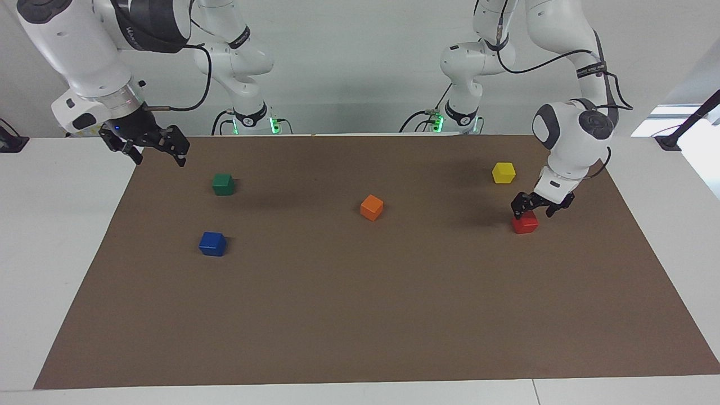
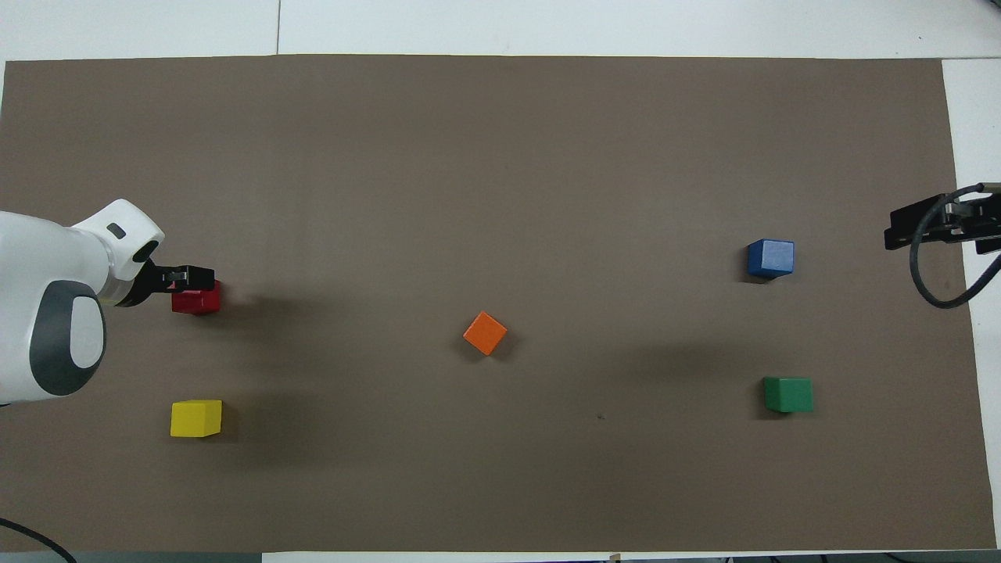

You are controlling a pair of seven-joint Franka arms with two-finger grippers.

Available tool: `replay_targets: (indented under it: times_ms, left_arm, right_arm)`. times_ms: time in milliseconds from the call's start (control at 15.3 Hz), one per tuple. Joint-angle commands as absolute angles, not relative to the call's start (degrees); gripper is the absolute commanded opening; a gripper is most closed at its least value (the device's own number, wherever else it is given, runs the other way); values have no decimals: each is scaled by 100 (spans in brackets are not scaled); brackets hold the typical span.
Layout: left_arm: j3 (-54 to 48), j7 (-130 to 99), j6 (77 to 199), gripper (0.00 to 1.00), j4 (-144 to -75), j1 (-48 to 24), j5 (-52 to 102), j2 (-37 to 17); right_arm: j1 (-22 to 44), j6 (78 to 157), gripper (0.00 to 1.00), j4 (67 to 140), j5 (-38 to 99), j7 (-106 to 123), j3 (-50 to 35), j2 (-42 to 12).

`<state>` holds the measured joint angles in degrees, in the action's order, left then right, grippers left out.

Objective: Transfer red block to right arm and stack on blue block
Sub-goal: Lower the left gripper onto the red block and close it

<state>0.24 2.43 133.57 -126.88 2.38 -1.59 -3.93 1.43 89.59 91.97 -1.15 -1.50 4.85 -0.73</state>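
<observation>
Red block [image 1: 525, 224] half hidden under left gripper [image 1: 534, 210], jaws spread; right gripper [image 1: 151, 147] waits, released.

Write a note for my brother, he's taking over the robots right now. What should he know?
Left gripper: open, coming down to the red block, fingers not around it yet, not lifted yet.
Right gripper: open, waiting in the air over the mat's edge at its own end.
Blue block: on the mat at the right arm's end, nothing on it, farther from the robots than the green block.
Under way: reaching the red block.
Left: grip, lift, hand to the right gripper, stack on blue.
</observation>
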Motion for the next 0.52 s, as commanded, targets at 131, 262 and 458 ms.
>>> replay_targets:
  times_ms: [131, 262, 458]
  left_arm:
    - [79, 229, 13764, 100, -12955, 246, -114, -492]
    - [79, 220, 13860, 100, -12964, 237, -114, -597]
    - [79, 149, 13895, 100, -12955, 237, -114, -633]
  right_arm:
    - [158, 9359, 100, 9719, -97, -167, 475, 210]
    - [167, 9588, 100, 9966, -97, -167, 475, 325]
    - [158, 9606, 100, 10063, 121, -80, 457, 343]
